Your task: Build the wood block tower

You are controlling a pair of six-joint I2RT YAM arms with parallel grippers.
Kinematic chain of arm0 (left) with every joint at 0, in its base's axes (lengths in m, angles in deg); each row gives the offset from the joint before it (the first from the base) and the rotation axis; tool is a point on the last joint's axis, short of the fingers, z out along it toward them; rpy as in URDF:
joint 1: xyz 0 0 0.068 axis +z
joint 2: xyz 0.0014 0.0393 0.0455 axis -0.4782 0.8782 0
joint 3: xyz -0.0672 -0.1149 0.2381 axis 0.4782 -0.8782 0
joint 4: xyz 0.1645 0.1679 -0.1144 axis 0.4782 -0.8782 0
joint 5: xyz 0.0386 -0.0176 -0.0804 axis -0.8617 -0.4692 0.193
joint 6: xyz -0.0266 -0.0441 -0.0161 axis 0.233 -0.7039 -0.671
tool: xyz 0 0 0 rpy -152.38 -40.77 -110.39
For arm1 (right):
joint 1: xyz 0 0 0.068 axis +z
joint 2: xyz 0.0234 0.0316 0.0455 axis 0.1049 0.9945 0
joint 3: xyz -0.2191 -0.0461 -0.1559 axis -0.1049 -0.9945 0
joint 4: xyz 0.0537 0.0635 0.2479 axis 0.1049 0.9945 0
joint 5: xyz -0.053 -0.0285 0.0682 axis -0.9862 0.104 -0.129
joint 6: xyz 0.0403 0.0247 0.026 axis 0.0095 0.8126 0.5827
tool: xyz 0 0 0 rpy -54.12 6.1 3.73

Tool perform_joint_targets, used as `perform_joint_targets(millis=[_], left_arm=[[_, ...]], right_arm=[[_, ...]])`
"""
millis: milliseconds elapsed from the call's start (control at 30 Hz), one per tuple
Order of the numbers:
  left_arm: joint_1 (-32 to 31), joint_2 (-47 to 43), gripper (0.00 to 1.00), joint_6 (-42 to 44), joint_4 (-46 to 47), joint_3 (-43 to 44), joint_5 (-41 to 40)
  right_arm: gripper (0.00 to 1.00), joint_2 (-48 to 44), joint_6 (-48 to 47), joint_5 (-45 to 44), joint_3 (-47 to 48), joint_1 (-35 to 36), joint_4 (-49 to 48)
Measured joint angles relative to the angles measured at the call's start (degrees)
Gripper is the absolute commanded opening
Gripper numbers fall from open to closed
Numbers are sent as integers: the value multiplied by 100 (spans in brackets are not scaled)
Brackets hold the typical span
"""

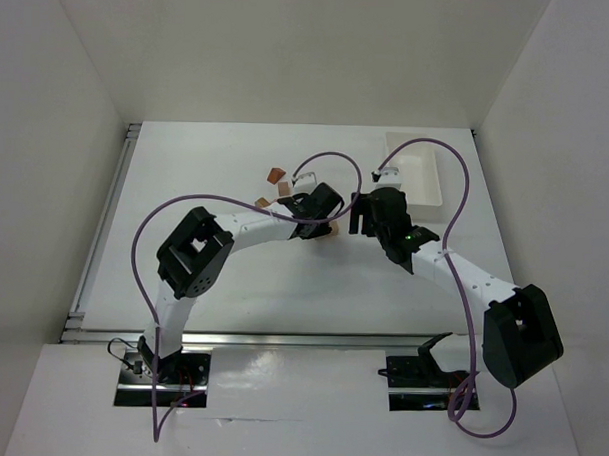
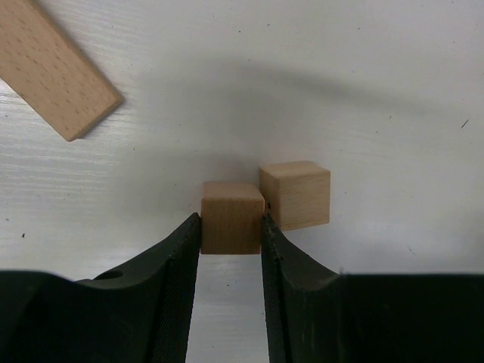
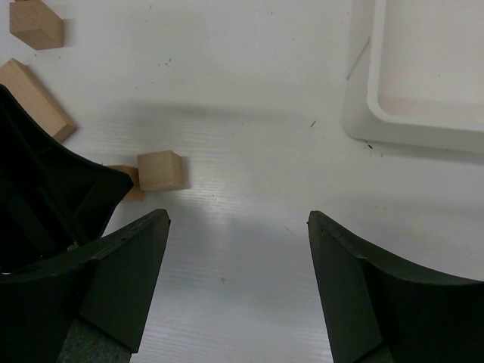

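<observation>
Left claw (image 2: 231, 223): low at the worktop (image 2: 378, 91), pinching a tan cube (image 2: 231, 206).
Right claw (image 3: 238, 218): spread.
Overhead: we barely glimpse the cube.

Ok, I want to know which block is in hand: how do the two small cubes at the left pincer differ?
The darker cube is clamped in the left pincer; the paler cube stands free. The darker cube is nearer the wrist camera; the paler cube sits just behind, to its right in that view. Both are plain wooden cubes of similar size.

No writing, label, brand, number or sign can be read anywhere.
</observation>
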Motion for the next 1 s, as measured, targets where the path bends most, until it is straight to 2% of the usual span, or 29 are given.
perform_joint_targets(millis=[267, 533, 567, 700, 767, 800, 900, 1000], left_arm=[[-26, 11, 13, -74, 0, 11, 2], [-42, 11, 22, -74, 0, 20, 0], [-42, 11, 22, -74, 2, 20, -2], [-42, 11, 29, -74, 4, 17, -52], [-50, 11, 34, -72, 7, 17, -107], [-59, 9, 41, -70, 11, 20, -136], [-87, 9, 49, -52, 52, 20, -184], [-101, 9, 51, -26, 116, 20, -216]], right_arm=[[82, 0, 0, -11, 0, 0, 0], [83, 0, 0, 2, 0, 0, 0], [86, 0, 0, 11, 0, 0, 0], [86, 4, -2, 61, 0, 0, 2], [86, 9, -4, 90, 0, 0, 0], [86, 17, -4, 101, 0, 0, 0], [86, 72, -4, 116, 0, 0, 0], [86, 103, -4, 120, 0, 0, 2]])
